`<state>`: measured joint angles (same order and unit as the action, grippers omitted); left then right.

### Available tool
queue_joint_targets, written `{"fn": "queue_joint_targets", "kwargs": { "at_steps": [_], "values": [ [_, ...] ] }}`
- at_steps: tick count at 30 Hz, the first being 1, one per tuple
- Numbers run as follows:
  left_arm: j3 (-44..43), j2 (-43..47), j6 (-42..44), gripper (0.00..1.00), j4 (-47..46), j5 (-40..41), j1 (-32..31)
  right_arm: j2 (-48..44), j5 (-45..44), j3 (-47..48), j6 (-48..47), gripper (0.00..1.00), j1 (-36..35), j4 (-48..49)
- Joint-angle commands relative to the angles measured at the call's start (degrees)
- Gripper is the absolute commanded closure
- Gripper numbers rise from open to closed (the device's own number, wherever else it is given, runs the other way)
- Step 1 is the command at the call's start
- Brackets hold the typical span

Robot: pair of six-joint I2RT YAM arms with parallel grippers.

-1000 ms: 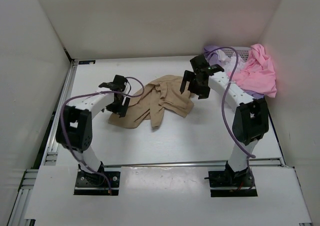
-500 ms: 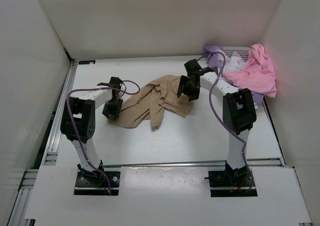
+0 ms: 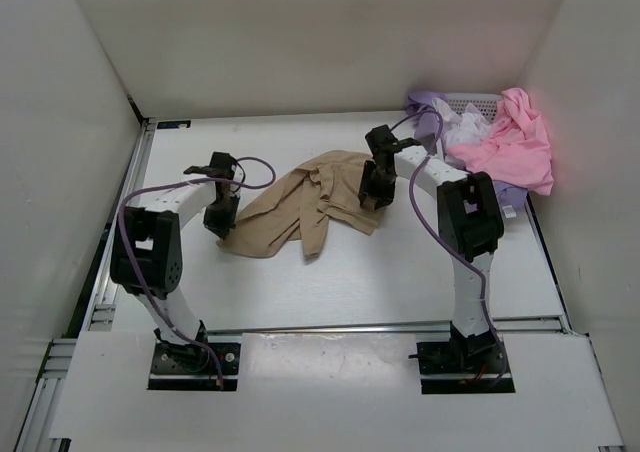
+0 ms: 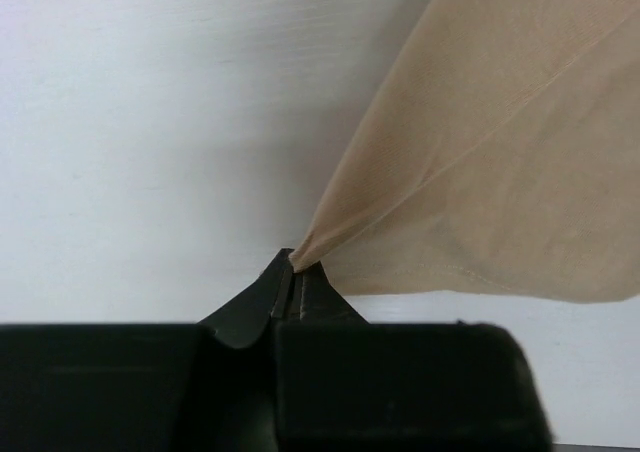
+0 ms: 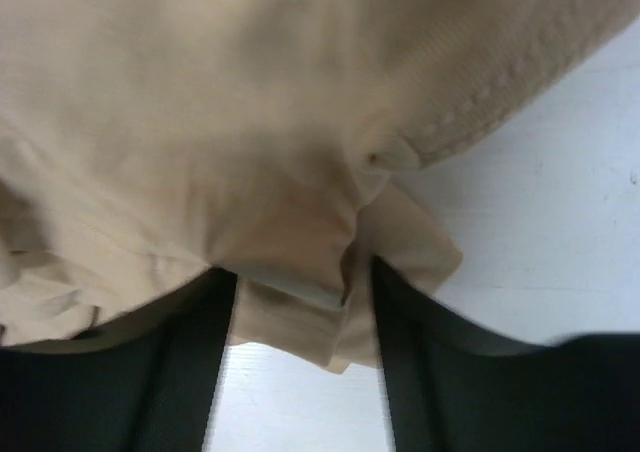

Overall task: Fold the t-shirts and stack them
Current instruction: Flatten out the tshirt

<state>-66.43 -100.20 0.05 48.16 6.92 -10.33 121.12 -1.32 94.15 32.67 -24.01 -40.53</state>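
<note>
The left gripper [image 4: 293, 275] has its two black fingers pinched together on a corner of the crumpled tan-beige cloth t-shirt [image 3: 305, 207]. The right gripper [image 5: 300, 317] has its fingers spread, with a bunched fold of that shirt between them. The shirt lies mid-table [image 3: 400, 272]. Three more shirts are heaped at the far right corner: one pink [image 3: 515, 142], one white [image 3: 466, 127] and one lavender [image 3: 425, 103]. They cover most of the one white plastic mesh basket [image 3: 483, 99].
</note>
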Motion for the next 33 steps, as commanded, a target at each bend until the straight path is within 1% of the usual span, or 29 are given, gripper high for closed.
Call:
{"fn": "queue_joint_targets", "kwargs": {
  "at_steps": [1,2,3,4,6,7,8,10,13,14,15,16,17,18,19,21,24,27,30,33],
  "values": [
    [0.7,5.0,-0.1,0.9,0.1,-0.1,0.4,-2.1,-0.2,-0.6,-0.7,0.53,0.2,-0.6],
    [0.7,5.5,-0.1,0.9,0.1,-0.1,0.4,-1.5,-0.2,-0.1,-0.7,0.78,0.2,-0.6],
    [1.2,5.5,-0.1,0.9,0.1,1.4,0.4,-1.5,-0.2,0.5,-0.7,0.9,0.2,-0.6],
    [1.2,5.5,-0.1,0.9,0.1,2.5,0.4,-1.5,-1.5,0.5,-0.7,0.99,0.2,-0.6],
    [1.2,6.6,-0.1,0.9,0.1,4.9,0.9,-3.8,-3.2,1.0,-0.1,1.0,0.2,-0.6],
    [0.5,6.6,-0.1,0.9,-0.4,8.6,1.5,-5.0,-4.6,1.0,-0.1,1.0,0.2,-0.6],
    [-0.9,8.0,-0.1,0.9,-0.4,10.7,1.5,-8.2,-8.0,1.0,-1.4,1.0,0.2,-0.6],
    [-3.1,9.2,-0.1,0.9,-0.4,16.3,4.2,-12.1,-12.3,1.7,-2.9,1.0,0.2,-1.3],
    [-9.6,12.5,-0.1,0.9,-1.0,21.4,6.8,-23.0,-19.6,2.9,-6.4,1.0,1.2,-2.4],
    [-13.2,13.4,-0.1,0.9,-1.0,22.3,8.4,-25.2,-20.6,2.9,-7.1,1.0,2.0,-2.4],
    [-15.0,15.2,-0.1,0.9,-1.0,23.1,8.9,-27.4,-21.3,2.9,-8.7,1.0,2.0,-2.4],
    [-16.6,16.3,-0.1,0.9,-1.0,24.3,8.9,-31.7,-22.0,3.5,-9.3,1.0,2.8,-3.0],
    [-19.5,17.3,-0.1,0.9,-1.0,24.8,9.6,-33.9,-23.4,3.5,-9.8,1.0,3.4,-3.0],
    [-20.7,19.5,-0.1,0.9,-1.0,25.3,9.6,-36.0,-24.3,3.5,-10.3,1.0,3.4,-3.0],
    [-22.1,20.5,-0.1,0.9,-1.0,25.3,9.6,-40.2,-25.3,3.5,-11.0,1.0,3.4,-3.0],
    [-25.9,22.3,-0.1,0.9,-1.0,27.1,9.6,-44.5,-27.1,4.1,-11.0,1.0,4.0,-3.0],
    [-30.3,26.3,-0.1,0.9,-1.0,27.8,9.6,-54.4,-30.6,6.2,-11.7,1.0,4.0,-3.0],
    [-33.7,30.1,-0.1,0.9,-1.0,27.8,9.6,-60.6,-32.2,9.6,-12.6,1.0,4.0,-2.4],
    [-36.7,32.0,-0.1,0.9,-1.0,27.8,9.6,-64.3,-31.7,14.8,-14.3,1.0,4.0,-2.4],
    [-44.2,31.1,-0.1,0.9,-1.0,27.8,9.6,-64.9,-29.9,21.0,-15.7,1.0,4.0,-2.4]
  ]
}}
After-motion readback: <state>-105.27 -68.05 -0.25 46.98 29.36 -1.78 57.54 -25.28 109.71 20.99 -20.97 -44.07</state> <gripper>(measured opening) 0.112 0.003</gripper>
